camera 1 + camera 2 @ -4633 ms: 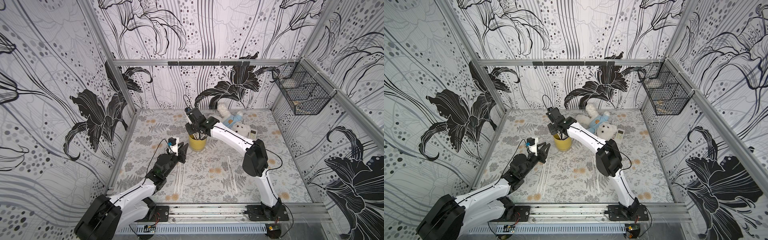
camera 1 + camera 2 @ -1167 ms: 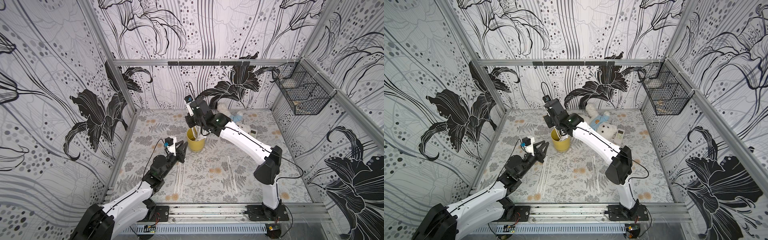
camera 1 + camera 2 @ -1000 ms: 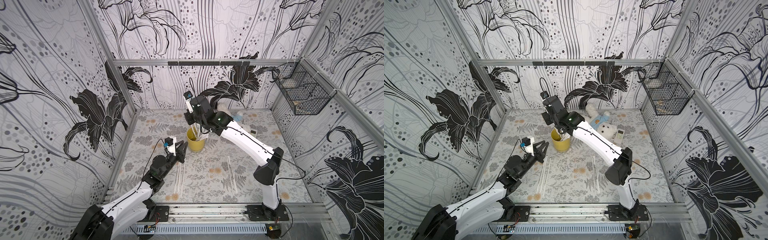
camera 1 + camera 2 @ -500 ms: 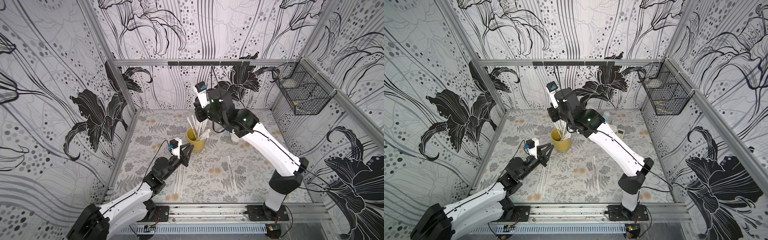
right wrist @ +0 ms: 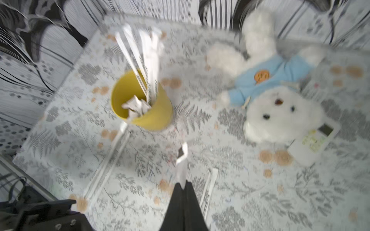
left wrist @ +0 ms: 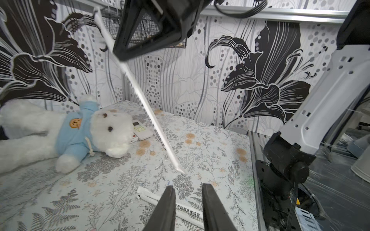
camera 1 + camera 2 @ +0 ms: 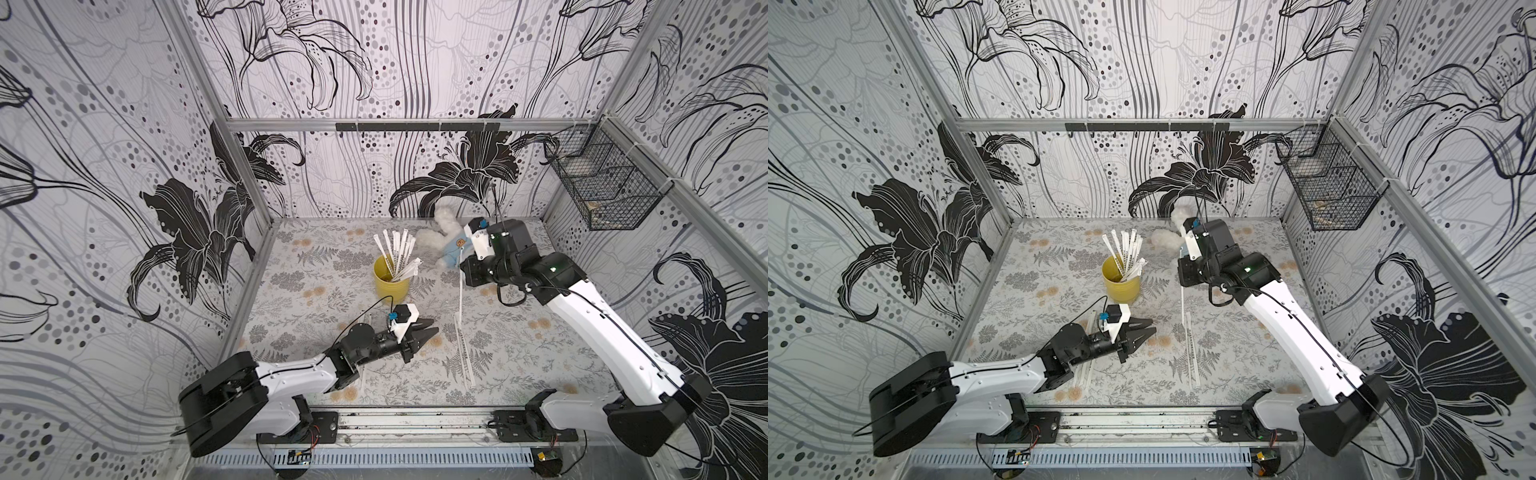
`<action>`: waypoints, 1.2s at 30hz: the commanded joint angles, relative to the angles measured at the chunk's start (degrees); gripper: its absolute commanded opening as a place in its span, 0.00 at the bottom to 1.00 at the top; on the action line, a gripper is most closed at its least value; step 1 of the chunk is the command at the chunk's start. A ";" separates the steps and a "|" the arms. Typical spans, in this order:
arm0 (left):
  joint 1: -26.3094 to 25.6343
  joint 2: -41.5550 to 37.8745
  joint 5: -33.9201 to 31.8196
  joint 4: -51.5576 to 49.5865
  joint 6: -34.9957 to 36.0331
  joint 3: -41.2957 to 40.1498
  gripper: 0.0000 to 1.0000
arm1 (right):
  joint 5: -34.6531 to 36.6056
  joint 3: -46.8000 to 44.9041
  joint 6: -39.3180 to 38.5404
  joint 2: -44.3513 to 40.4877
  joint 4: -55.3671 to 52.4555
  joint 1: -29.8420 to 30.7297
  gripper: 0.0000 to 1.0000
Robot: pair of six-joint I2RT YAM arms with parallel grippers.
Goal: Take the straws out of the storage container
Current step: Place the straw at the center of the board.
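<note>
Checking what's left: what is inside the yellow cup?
Several white wrapped straws lean in the yellow cup, with crumpled white bits lower down; its bottom is mostly hidden beneath them.

One legible print — on a wrapper
The white paper-wrapped straw (image 6: 188, 213) lying flat on the floral worktop (image 6: 210, 140) reads 可降解环保吸管.

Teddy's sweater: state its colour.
Light blue sweater with an orange smiley badge; it shows best in the left wrist view.

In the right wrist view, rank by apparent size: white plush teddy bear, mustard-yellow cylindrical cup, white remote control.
1. white plush teddy bear
2. mustard-yellow cylindrical cup
3. white remote control
</note>
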 commanded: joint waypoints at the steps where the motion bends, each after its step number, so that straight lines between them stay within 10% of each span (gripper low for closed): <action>1: -0.56 5.51 5.55 11.60 -1.58 1.81 0.29 | -6.29 -4.43 1.37 0.99 -2.68 -1.61 0.00; 36: -1.36 18.87 2.49 6.24 -3.00 7.57 0.27 | -9.12 -12.34 -4.05 22.66 -4.05 -10.63 0.00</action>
